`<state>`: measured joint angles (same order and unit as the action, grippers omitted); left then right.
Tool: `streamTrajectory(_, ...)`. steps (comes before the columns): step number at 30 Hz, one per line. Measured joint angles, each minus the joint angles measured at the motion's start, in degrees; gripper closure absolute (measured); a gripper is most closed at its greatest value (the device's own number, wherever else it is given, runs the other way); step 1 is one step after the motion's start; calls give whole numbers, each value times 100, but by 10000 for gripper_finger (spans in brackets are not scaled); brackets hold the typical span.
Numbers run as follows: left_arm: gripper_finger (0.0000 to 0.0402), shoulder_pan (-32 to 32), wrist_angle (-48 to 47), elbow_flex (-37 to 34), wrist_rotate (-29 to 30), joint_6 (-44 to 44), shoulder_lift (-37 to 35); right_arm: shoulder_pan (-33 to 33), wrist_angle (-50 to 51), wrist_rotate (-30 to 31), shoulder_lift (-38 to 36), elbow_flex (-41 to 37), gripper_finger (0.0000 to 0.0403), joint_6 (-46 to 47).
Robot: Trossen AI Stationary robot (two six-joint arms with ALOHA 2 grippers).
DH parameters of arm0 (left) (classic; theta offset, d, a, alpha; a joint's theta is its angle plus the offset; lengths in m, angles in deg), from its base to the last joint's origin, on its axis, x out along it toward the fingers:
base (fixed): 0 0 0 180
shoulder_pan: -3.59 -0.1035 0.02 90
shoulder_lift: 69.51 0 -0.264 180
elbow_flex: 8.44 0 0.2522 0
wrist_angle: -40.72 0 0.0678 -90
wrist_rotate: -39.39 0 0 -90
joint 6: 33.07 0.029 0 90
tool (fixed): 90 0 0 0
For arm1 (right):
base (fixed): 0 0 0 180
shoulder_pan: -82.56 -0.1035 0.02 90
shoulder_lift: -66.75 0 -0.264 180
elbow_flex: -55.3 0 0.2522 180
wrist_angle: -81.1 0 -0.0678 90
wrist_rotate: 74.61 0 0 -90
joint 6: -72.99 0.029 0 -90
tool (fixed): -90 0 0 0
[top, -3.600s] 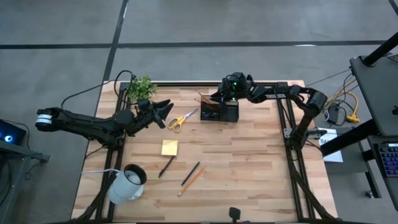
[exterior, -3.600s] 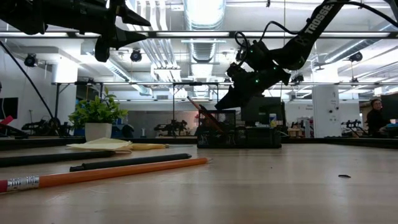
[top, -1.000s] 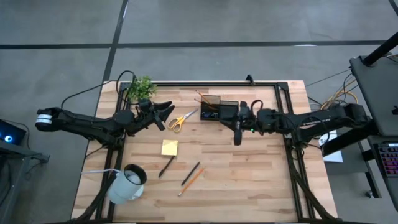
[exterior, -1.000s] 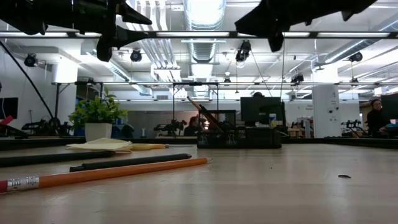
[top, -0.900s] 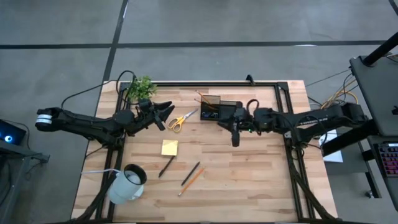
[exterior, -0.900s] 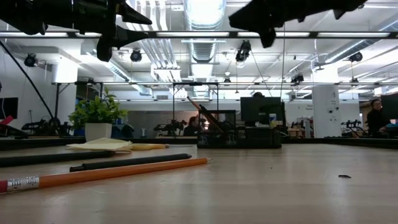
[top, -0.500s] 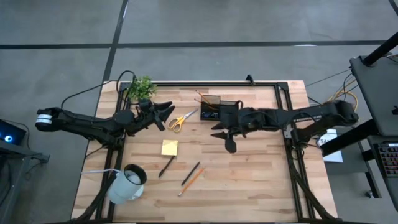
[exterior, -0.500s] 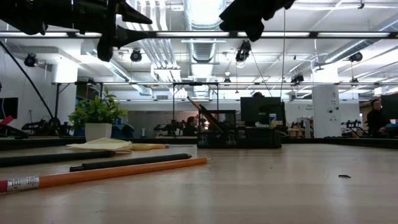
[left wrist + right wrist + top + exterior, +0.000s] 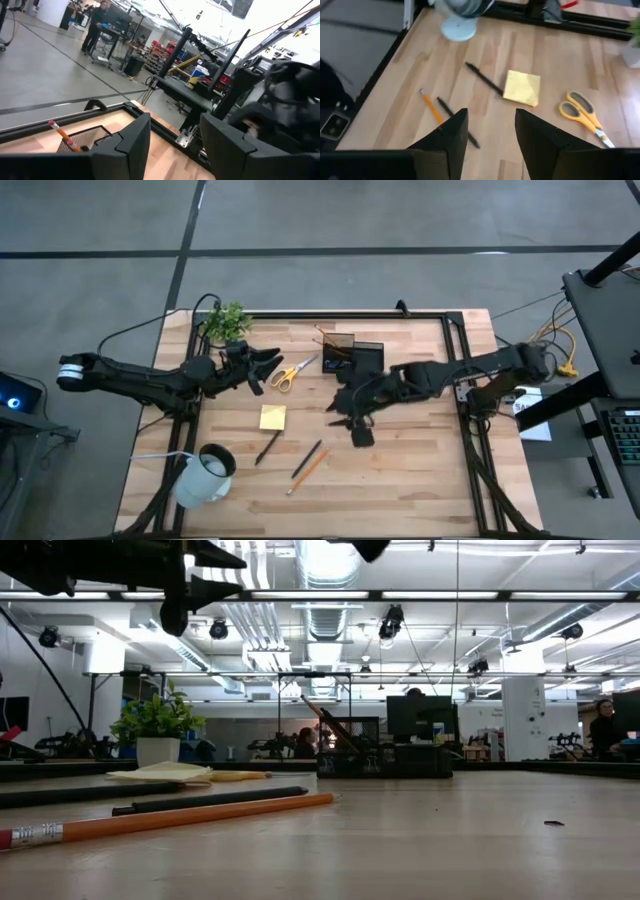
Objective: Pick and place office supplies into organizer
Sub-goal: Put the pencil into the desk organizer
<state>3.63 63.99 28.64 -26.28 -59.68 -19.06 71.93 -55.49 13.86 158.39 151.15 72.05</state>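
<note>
The right tool (image 9: 352,423) hangs over the middle of the desk (image 9: 420,470), fingers apart and holding nothing, at about six o'clock from the organizer (image 9: 352,359). The organizer sits at the desk's twelve o'clock edge with two orange pencils (image 9: 326,338) already leaning out of it. The left tool (image 9: 262,367), also parted and empty, waits at nine o'clock, just beside the scissors (image 9: 293,371).

Loose on the desk are the sticky-note pad (image 9: 272,417), a dark pen (image 9: 267,448) at its six o'clock, and a second pen (image 9: 306,459) lying right alongside an orange pencil (image 9: 307,474) (touching or not, I cannot tell).

The step in hand looks like a reach for that pen-and-pencil pair, toward seven o'clock from the right tool. To do it well, turn the fingers to straddle one stick across its width, near its middle so it lifts level. Choose the one on the outer side so a fingertip does not wedge between the two and drag both.
</note>
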Motion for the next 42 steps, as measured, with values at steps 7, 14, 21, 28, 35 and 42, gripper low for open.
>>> streamTrajectory(7, 244, 0, 14, 0, -138, -7, 7, -300, 749, 20, 833, 832, 266, -114)
streamTrajectory(14, 244, 0, 43, 0, -161, -9, -33, -468, 787, 6, 1374, 1163, 259, -121)
streamTrajectory(21, 244, 0, 15, 0, -163, -6, -35, -630, 741, -6, 1751, 1426, 246, -121)
streamTrajectory(28, 244, 0, -32, 0, -338, -4, -24, -718, 745, -149, 2290, 1811, 250, -121)
streamTrajectory(35, 244, 0, -16, 0, -346, -4, -28, -762, 1024, -449, 2713, 2092, 253, -426)
streamTrajectory(42, 244, 0, -21, 0, -353, -2, -26, -764, 1174, -449, 3031, 2140, 251, -751)
